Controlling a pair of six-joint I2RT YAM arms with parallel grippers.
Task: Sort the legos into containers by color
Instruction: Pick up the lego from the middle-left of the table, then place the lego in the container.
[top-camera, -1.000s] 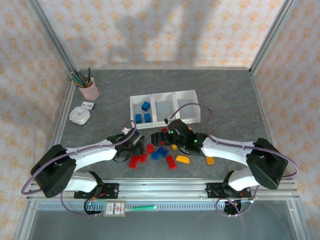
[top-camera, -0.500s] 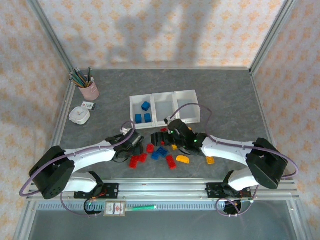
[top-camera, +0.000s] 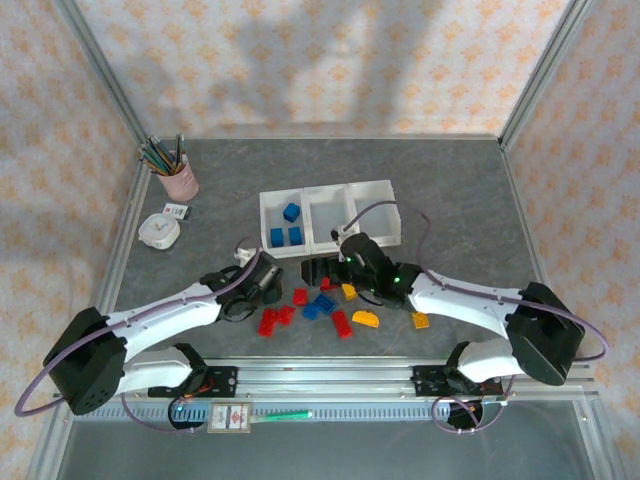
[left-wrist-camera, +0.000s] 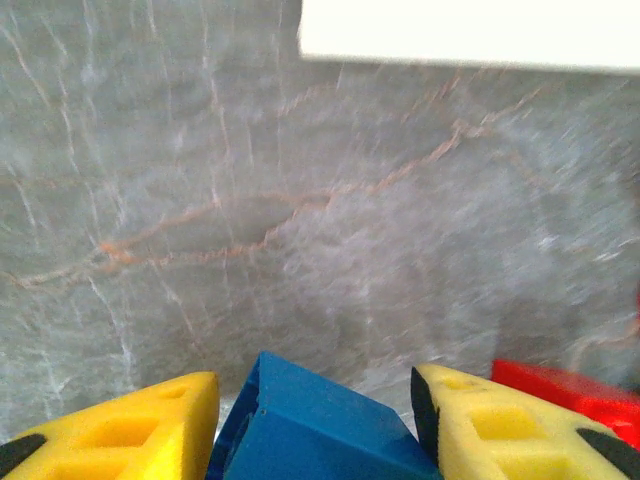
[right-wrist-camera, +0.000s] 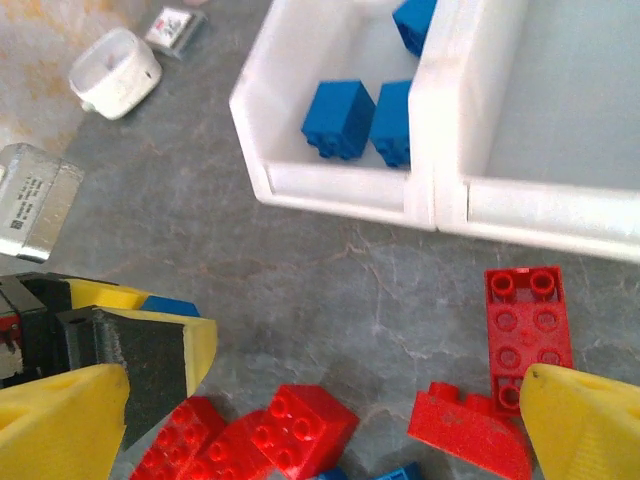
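Blue is the brick (left-wrist-camera: 300, 430) clamped in the left gripper (left-wrist-camera: 315, 378) — presumably bound for the containers (right-wrist-camera: 345, 190), whose left compartment already holds blue pieces (right-wrist-camera: 338, 118). The right gripper (right-wrist-camera: 325, 375) is spread wide and empty above red legos (right-wrist-camera: 300, 425) — readied, it seems, for a pick.

No legible text found on inspection. Sticker (top-camera: 228, 417) on the front rail (top-camera: 350, 375): red-and-white print, too small to read. Small card (top-camera: 175, 211) beside the white timer (top-camera: 158, 231): dark markings, unreadable. Grey casing (right-wrist-camera: 35, 200): fine print, blurred.
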